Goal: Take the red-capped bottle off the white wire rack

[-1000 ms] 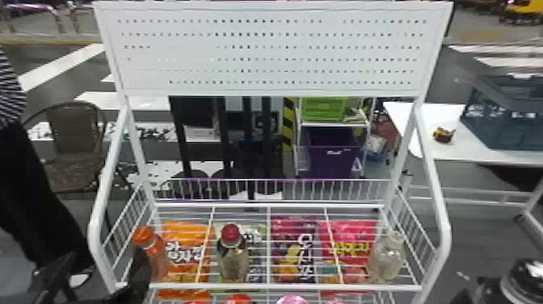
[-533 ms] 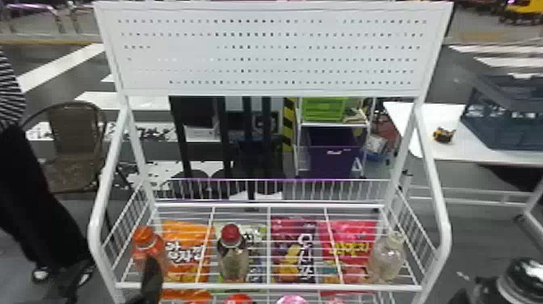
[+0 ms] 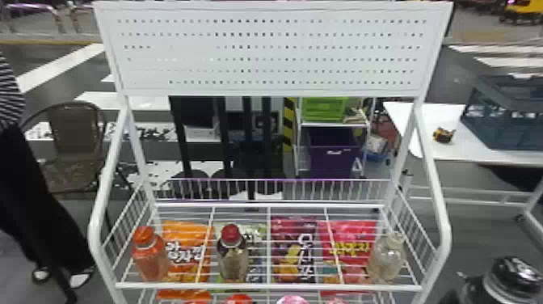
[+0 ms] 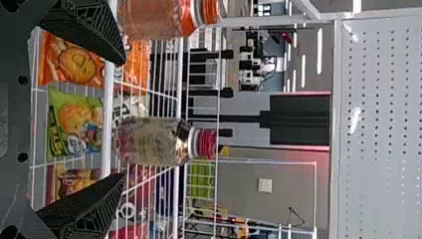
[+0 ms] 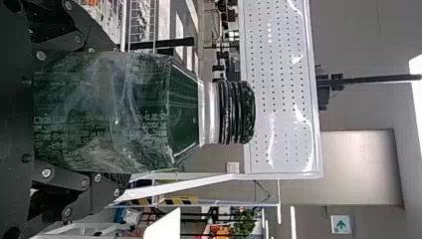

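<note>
In the head view, the red-capped bottle (image 3: 232, 258) stands inside the white wire rack (image 3: 266, 287), near the rack's front bar, so the main job is not done. An orange-capped bottle (image 3: 149, 258) is at the rack's left side, and a black-capped bottle (image 3: 513, 279) is outside the rack, past its right side. The left wrist view adds the left end effector (image 4: 123, 119) at the rack's front, wide open, its two fingers apart with the red-capped bottle lined up in the gap. I think the lining up is nearly done; squeezing, lifting and taking it out are left. The right wrist view adds the right end effector (image 5: 122, 114) outside the rack, holding the black-capped bottle tight.
</note>
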Robot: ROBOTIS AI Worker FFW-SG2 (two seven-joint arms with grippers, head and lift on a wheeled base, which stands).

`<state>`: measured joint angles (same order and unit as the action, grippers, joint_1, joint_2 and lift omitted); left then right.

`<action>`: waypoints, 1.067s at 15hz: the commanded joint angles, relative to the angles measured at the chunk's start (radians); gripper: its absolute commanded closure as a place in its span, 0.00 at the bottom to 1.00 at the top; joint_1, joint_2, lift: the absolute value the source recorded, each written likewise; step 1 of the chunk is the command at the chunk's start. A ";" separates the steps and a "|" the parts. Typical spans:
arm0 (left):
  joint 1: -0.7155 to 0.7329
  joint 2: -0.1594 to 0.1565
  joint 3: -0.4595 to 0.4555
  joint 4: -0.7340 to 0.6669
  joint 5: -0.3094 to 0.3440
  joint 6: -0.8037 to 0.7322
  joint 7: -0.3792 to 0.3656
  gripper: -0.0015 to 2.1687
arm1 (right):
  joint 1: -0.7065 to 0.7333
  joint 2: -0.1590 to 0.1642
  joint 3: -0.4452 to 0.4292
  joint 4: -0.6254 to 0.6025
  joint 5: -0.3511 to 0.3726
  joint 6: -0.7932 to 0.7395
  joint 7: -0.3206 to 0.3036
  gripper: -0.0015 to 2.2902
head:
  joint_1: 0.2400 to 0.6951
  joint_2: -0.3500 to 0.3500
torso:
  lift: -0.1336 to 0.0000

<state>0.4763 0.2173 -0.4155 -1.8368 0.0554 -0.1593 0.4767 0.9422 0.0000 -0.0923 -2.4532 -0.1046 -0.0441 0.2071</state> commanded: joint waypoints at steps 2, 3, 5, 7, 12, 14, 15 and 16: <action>-0.131 -0.012 -0.077 0.106 0.003 -0.007 0.031 0.04 | 0.009 0.001 -0.001 0.003 -0.003 -0.003 0.000 0.53 | 0.57 0.50 | 1.00; -0.156 -0.021 -0.078 0.122 0.003 -0.007 0.031 0.04 | 0.010 0.001 -0.001 0.005 -0.004 -0.006 0.000 0.53 | 0.57 0.50 | 1.00; -0.211 -0.030 -0.077 0.154 0.015 0.002 0.031 0.04 | 0.013 0.001 -0.003 0.008 -0.007 -0.015 0.000 0.53 | 0.57 0.50 | 1.00; -0.254 -0.032 -0.074 0.177 0.046 0.027 0.031 0.04 | 0.013 0.001 -0.003 0.013 -0.007 -0.018 0.000 0.53 | 0.57 0.50 | 1.00; -0.324 -0.039 -0.069 0.228 0.073 0.082 0.019 0.04 | 0.015 0.001 -0.004 0.013 -0.007 -0.018 0.000 0.53 | 0.57 0.50 | 1.00; -0.351 -0.046 -0.072 0.243 0.081 0.119 0.006 0.04 | 0.016 0.001 -0.006 0.013 -0.007 -0.018 0.000 0.53 | 0.57 0.50 | 1.00; -0.366 -0.047 -0.072 0.254 0.083 0.128 0.003 0.04 | 0.020 0.001 -0.006 0.013 -0.007 -0.021 0.002 0.53 | 0.57 0.50 | 1.00; -0.383 -0.050 -0.072 0.274 0.083 0.131 0.002 0.04 | 0.024 0.001 -0.006 0.013 -0.007 -0.030 0.002 0.53 | 0.57 0.50 | 1.00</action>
<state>0.1138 0.1706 -0.4875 -1.5841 0.1370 -0.0376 0.4793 0.9616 0.0000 -0.0980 -2.4406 -0.1120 -0.0664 0.2085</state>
